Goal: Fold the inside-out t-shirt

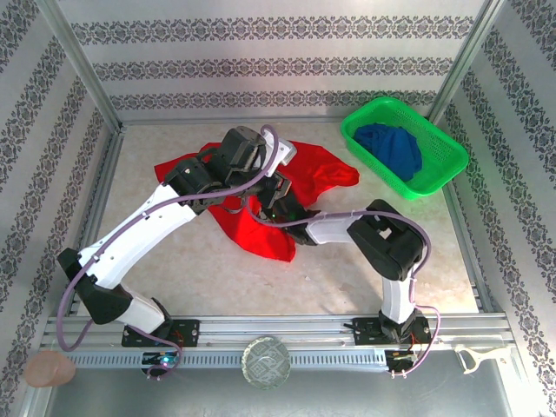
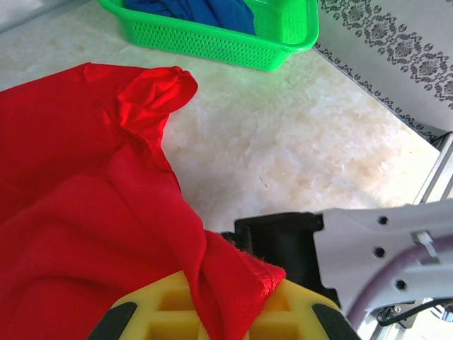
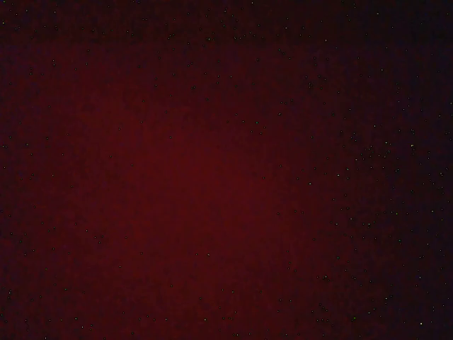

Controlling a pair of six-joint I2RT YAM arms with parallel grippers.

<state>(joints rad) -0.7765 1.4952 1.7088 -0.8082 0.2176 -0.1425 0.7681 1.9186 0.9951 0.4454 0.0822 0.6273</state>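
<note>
The inside-out t-shirt (image 1: 261, 228), bright red, lies crumpled in the middle of the table, one sleeve (image 1: 334, 174) spread toward the right. My left gripper (image 1: 259, 184) hangs over its centre. In the left wrist view the yellow fingers (image 2: 163, 312) are shut on a bunched fold of the t-shirt (image 2: 78, 198), its raw hem sticking up between them. My right gripper (image 1: 282, 207) is buried in the cloth just beside the left one. Dark red cloth (image 3: 226, 170) covers the right wrist camera, so its fingers and anything between them are hidden.
A green basket (image 1: 441, 170) holding a dark blue garment (image 1: 393, 148) stands at the back right, also seen as the basket (image 2: 212, 39). The right arm's white link (image 2: 382, 241) crosses close to the left gripper. Patterned walls enclose the table; a rail (image 1: 287, 330) runs along the near edge.
</note>
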